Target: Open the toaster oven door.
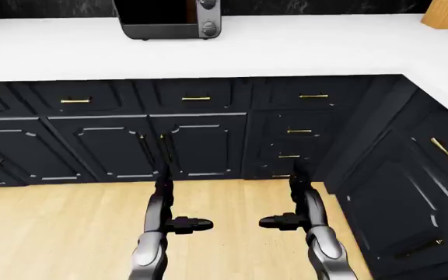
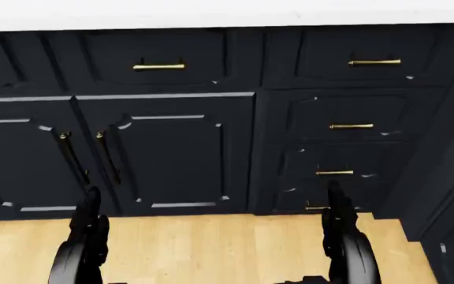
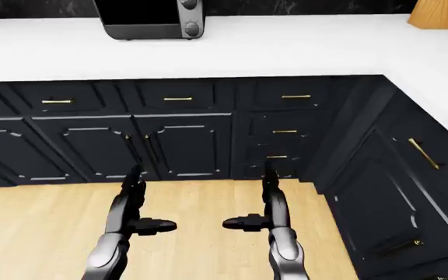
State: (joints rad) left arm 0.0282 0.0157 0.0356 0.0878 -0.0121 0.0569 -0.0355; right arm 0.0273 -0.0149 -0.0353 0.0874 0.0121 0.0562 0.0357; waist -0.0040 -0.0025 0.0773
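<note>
Both hands hang low over the wood floor, well short of the desk: the left hand (image 1: 169,219) and right hand (image 1: 298,216) each have fingers spread, holding nothing. Beyond them stand the dark cabinets (image 1: 201,146). Farthest off, at the desk's (image 1: 286,49) top edge left of centre, sits the toaster oven (image 1: 169,20), up and slightly left of the hands, probably nearer the left one.

White counter (image 1: 302,46), navy cabinets (image 1: 201,140) with brass handles (image 1: 196,98), blond floor (image 1: 53,233).
</note>
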